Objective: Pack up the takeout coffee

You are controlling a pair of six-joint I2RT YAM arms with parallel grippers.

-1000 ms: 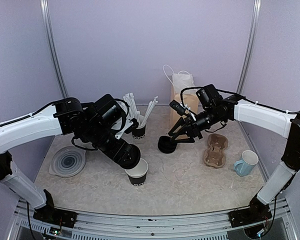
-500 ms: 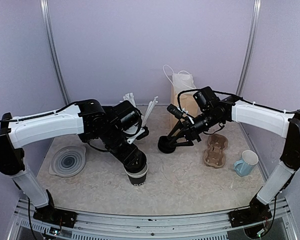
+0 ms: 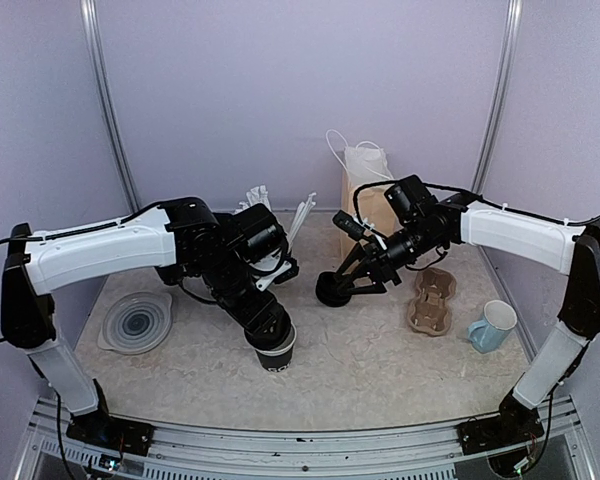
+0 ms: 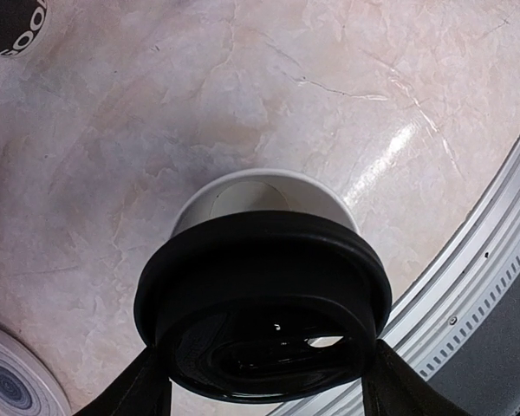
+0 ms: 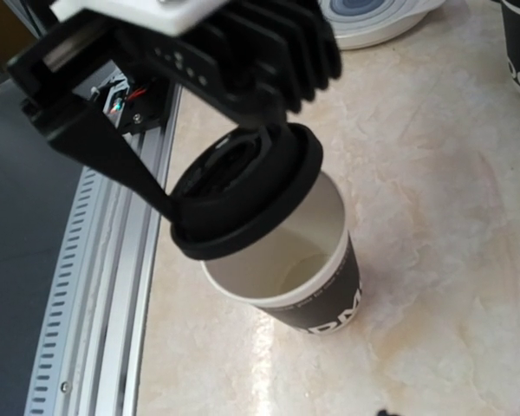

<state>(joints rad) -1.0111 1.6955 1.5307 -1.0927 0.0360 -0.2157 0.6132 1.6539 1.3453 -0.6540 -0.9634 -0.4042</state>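
Black lid (image 4: pixel 260 260) in L claw (image 4: pixel 262 386), askew over open cup (image 5: pixel 316 295)

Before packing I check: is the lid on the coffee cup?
Off. The lid is tilted over the cup; its inside shows.

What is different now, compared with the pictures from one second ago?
The left gripper, shut on the black lid, moved down, closer to the paper cup's open mouth; the lid is tilted, not seated. The right arm barely moved. The cup, the blue mug and the carrier stayed put.
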